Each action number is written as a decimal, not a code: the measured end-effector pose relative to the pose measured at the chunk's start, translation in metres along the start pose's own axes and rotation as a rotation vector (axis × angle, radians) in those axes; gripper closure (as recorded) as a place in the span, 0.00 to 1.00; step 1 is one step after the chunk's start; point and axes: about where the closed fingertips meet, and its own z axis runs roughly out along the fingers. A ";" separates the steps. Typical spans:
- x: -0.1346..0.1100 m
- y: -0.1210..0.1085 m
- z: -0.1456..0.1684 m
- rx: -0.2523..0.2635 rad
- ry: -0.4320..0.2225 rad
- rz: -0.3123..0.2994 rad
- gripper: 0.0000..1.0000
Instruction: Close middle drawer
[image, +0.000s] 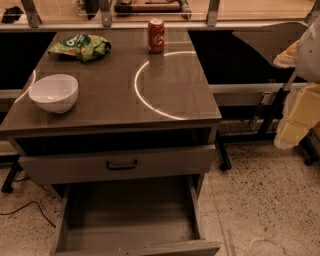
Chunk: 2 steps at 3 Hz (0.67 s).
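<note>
The middle drawer (130, 220) is a grey-brown wood-grain box pulled far out at the bottom of the camera view. Its inside looks bare, and its front (165, 248) lies along the lower frame edge, cut off by it. Above it, a narrower drawer front with a black bar handle (121, 164) stands slightly out under the counter. My gripper (295, 120) hangs at the far right edge, pale and blurred, above the floor. It is well to the right of the cabinet and apart from both drawers.
On the cabinet top (165, 75) stand a white bowl (53, 92) at the left, a green chip bag (80, 46) at the back left and a red soda can (156, 35) at the back. Speckled floor (260, 200) lies to the right. A black cable (25, 207) runs at the left.
</note>
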 end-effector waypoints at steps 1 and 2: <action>0.000 0.000 0.000 0.000 0.000 0.000 0.00; 0.020 0.005 0.018 -0.024 -0.029 0.006 0.00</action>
